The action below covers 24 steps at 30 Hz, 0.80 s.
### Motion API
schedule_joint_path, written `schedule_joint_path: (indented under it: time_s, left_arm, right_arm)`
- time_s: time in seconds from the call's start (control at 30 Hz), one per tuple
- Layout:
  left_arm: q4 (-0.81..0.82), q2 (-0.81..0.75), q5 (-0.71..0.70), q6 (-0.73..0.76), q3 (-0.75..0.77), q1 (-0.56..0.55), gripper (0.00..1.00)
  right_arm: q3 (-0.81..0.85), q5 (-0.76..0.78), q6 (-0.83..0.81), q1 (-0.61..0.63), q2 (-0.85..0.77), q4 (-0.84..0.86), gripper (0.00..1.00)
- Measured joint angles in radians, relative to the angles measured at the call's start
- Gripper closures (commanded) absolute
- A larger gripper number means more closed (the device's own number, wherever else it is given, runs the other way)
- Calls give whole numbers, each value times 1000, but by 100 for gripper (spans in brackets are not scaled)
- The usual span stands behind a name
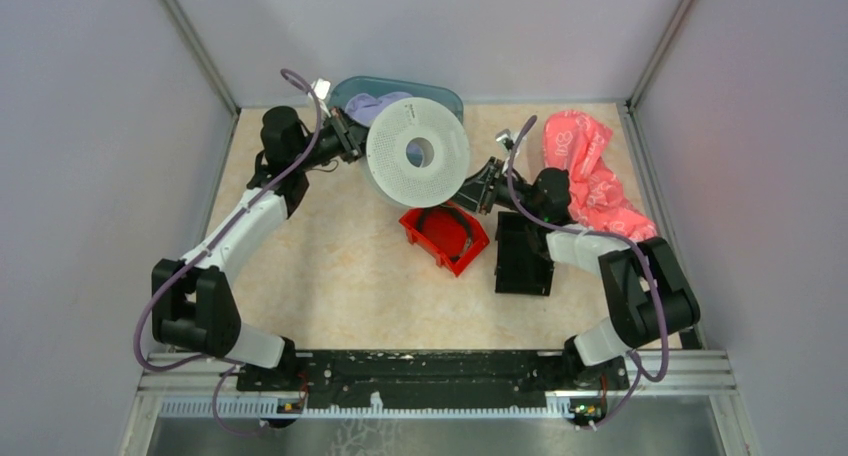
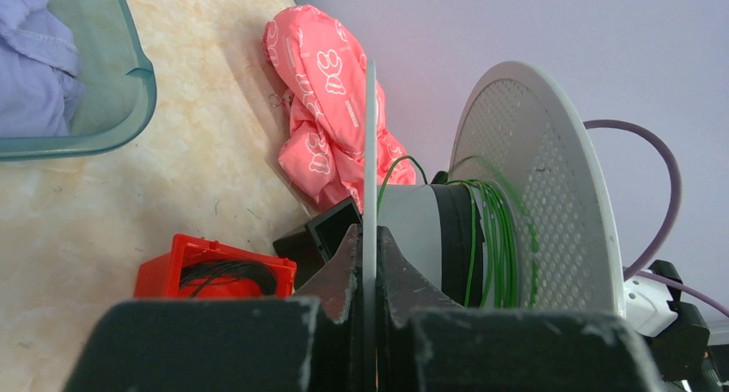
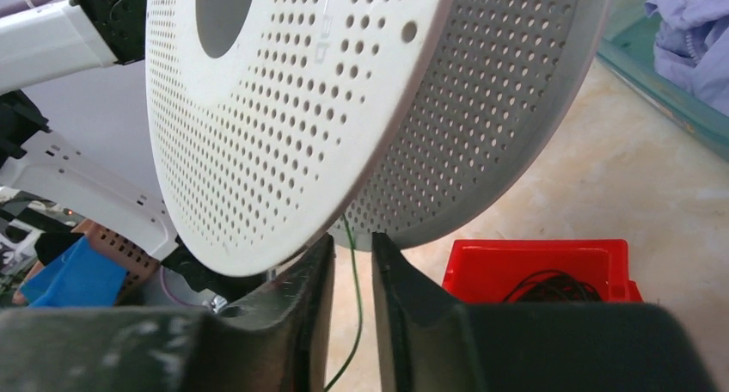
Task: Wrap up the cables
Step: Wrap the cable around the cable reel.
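white spool point(image 3: 344, 108) cut off at twelve o'clock in the right wrist view, green wire point(image 3: 354, 272) running off at six o'clock, untraceably fine from above, teal bin point(image 2: 142, 100) cropped at two o'clock, red bin point(image 2: 163, 276) contents dark, unclear

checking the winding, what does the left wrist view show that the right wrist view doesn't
Only left wrist: green wire turns wound on the hub of the white spool, the left gripper clamped on one flange rim, the pink cloth.
Only right wrist: the spool's centre hole, one green strand hanging between the parted fingers of the right gripper.
Both: the spool, the red bin, the teal tub.
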Motion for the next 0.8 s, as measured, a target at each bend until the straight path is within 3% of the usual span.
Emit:
schedule_joint_path:
  time_s: [0.23,0.47,0.8]
  left_arm:
    - [-24,0,-1,29,0,8,100]
    - [-66,0,-11,83,5,8,100]
    - [-105,-14,-39,159,10,10,100]
  right_arm:
    - [0,-3,-117,-28,-60,-162,65]
    - [16,8,-226,-34,-66,-351,50]
    - [73,58,-262,-87,-79,-521,45]
